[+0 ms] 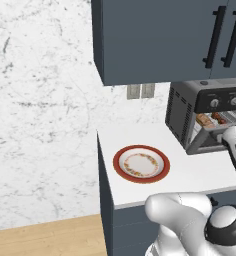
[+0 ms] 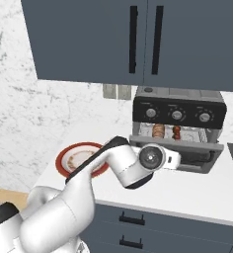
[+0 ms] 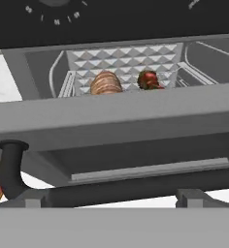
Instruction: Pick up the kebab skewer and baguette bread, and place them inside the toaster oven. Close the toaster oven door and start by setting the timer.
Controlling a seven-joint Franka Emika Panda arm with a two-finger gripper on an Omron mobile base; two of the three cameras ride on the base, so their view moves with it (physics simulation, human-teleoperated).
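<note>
Hand view: ridged golden baguette and dark red skewer lie on the oven's wire rack, beyond the partly lowered grey door; pincer open, at the door.

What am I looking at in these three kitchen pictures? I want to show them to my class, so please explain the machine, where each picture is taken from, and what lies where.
The machine is a white robot arm on a base that can drive, in a computer-drawn kitchen. Two pictures come from cameras on the base, behind the arm to its left and right. The third comes from a camera on the hand, looking along the claw.

On the white counter stand a red-rimmed plate, now bare, and a dark grey toaster oven. Its door hangs partly open. Inside lie the baguette bread and the kebab skewer, side by side.

The claw is open and holds nothing; the hand faces the door from close by.
</note>
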